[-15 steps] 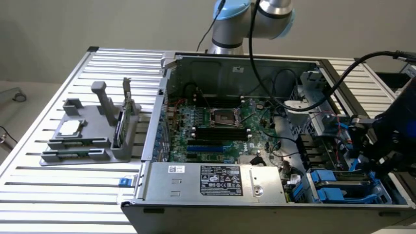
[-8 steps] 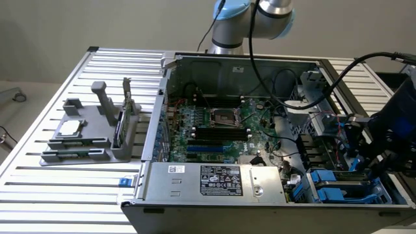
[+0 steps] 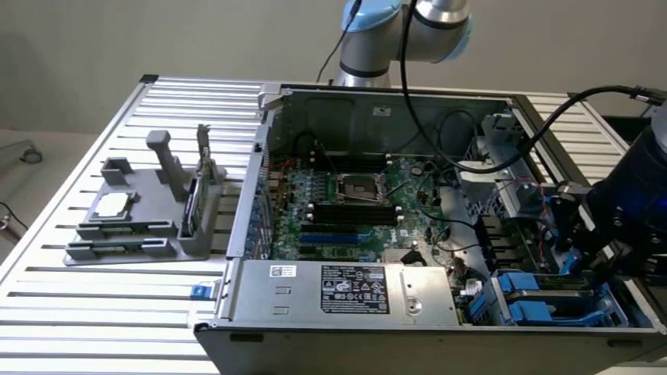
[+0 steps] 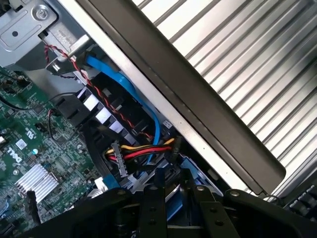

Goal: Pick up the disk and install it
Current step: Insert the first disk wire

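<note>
disk (image 3: 542, 306) | blue carrier showing; drive face hidden | in drive bay (image 3: 490, 301), case (image 3: 312, 332) corner, exterior view's right

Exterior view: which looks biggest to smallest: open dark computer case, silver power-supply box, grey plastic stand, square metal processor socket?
1. computer case
2. power-supply box and stand: about alike
3. processor socket

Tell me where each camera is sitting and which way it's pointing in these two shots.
Exterior view: off the arm, raised, looking down on the slatted table and into the open computer case; the arm shows at the far edge, the gripper over the case's corner at the exterior view's right.
Wrist view: on the wrist, looking down past the gripper into the case beside its side wall.
Shared: the green motherboard, the slatted table, the case, the gripper.
</note>
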Motion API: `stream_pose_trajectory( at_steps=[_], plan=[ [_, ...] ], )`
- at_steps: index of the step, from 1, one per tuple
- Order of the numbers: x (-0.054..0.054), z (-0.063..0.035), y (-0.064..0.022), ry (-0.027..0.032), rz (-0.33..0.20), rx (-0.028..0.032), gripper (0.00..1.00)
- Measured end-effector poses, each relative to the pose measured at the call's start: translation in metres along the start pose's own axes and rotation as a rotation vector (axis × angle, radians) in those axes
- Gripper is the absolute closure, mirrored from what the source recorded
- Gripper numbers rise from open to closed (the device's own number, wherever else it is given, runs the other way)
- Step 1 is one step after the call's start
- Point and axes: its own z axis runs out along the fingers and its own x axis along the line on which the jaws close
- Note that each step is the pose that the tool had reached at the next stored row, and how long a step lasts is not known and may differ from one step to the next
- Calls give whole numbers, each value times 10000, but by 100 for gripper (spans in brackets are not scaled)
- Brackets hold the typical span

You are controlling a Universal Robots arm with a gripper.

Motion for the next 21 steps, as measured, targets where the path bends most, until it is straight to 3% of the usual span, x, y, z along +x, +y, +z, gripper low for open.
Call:
stream_pose_trajectory(
  at_steps=[21],
  plan=[
    [70,42,123,-147,1196,108,73]
  ],
)
